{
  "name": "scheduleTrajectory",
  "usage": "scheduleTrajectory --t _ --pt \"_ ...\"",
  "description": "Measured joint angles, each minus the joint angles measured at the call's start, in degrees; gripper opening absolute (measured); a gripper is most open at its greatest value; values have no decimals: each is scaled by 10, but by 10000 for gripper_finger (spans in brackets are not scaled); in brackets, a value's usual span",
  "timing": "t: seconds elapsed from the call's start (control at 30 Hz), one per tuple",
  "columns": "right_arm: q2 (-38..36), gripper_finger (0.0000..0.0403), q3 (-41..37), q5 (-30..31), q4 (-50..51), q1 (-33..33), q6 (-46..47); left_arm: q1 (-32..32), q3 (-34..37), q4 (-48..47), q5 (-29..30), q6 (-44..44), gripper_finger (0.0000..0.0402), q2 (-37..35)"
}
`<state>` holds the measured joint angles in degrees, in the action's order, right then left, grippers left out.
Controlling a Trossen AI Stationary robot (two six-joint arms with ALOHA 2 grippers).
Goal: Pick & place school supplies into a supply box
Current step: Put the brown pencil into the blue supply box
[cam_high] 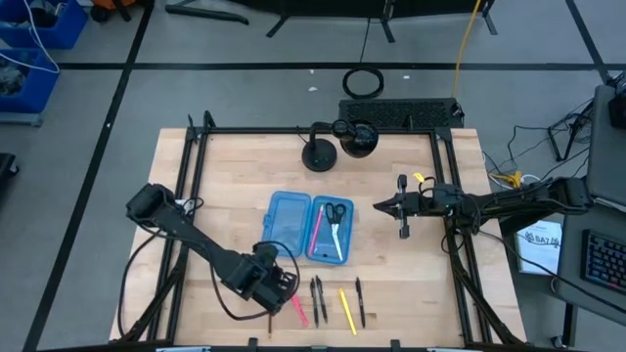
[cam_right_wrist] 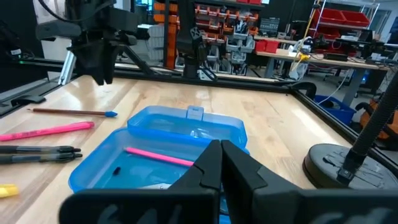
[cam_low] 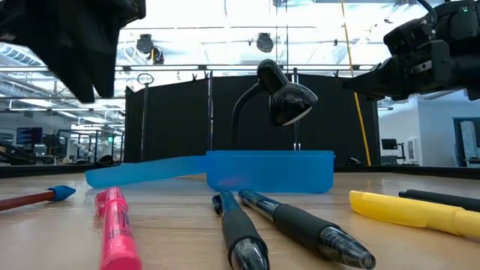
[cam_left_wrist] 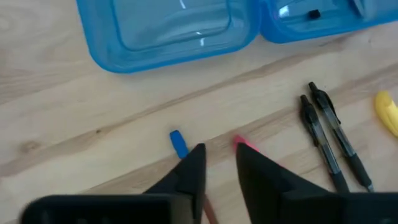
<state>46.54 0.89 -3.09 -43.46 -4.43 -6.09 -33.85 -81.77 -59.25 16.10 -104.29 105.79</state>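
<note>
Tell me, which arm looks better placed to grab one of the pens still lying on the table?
The left. Its end effector hovers right beside the pink pen; the right end effector waits on the supply box's far side.

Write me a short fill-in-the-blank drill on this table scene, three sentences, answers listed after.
1. The scissors lie inside the open ____ supply box.
2. Beside the scissors in the box lies a thin ____ pen.
3. The left gripper hangs above a brown pencil whose tip is ____, while the right gripper waits beside the box.

Missing words: blue; pink; blue
</note>
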Motion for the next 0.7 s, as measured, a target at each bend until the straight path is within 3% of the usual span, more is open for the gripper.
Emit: scheduleTrajectory --t 0.3,0.43,0.7 --pt "0 0 0 0 -9 0 -5 8 60 53 -57 -16 193 0" --pt "0 0 0 0 -9 0 -6 15 86 98 -79 -11 199 0" --pt "0 0 0 0 -9 0 -8 18 111 100 -88 -12 185 0"
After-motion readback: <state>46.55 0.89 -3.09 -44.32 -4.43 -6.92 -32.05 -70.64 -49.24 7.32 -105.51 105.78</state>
